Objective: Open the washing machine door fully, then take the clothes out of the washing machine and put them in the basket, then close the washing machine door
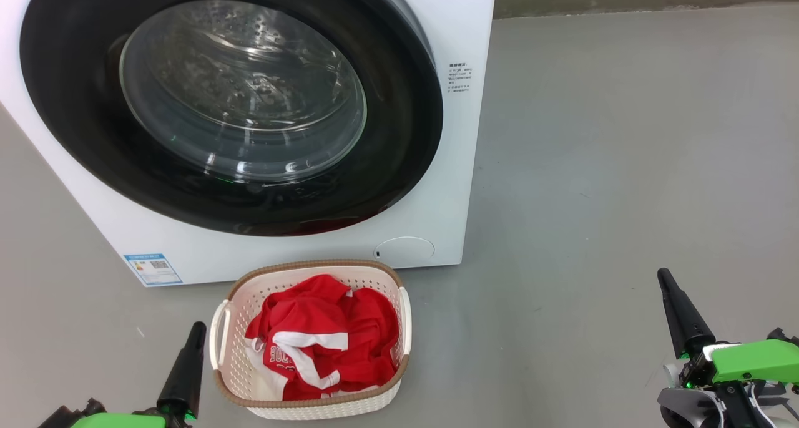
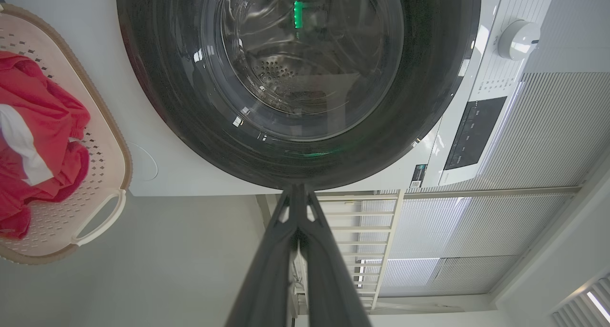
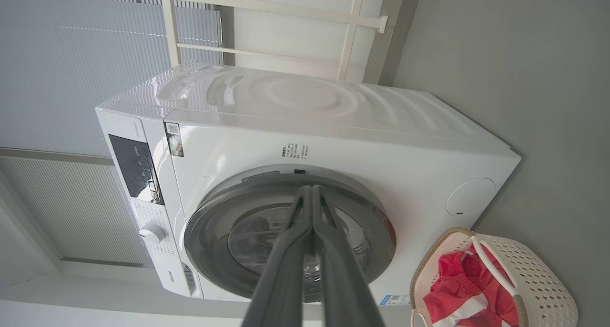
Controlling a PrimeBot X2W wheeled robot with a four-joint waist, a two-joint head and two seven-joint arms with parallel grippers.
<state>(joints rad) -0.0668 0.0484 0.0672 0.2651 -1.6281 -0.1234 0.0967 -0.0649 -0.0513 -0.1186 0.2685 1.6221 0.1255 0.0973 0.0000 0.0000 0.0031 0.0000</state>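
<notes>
The washing machine door (image 1: 243,91) sits shut, its top cut off in the head view; glare blurs the drum (image 1: 249,53) inside. The clothes (image 1: 324,340) lie heaped in the basket (image 1: 232,353) on the grey floor (image 1: 593,166) just before the washing machine (image 1: 437,191). The left gripper (image 1: 198,328) and right gripper (image 1: 663,277) hang low either side, fingers pressed together, empty.

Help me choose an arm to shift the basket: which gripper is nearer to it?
Left. The left gripper sits close beside the basket, by its left handle but apart from it; the right gripper is far off to the basket's right.
</notes>
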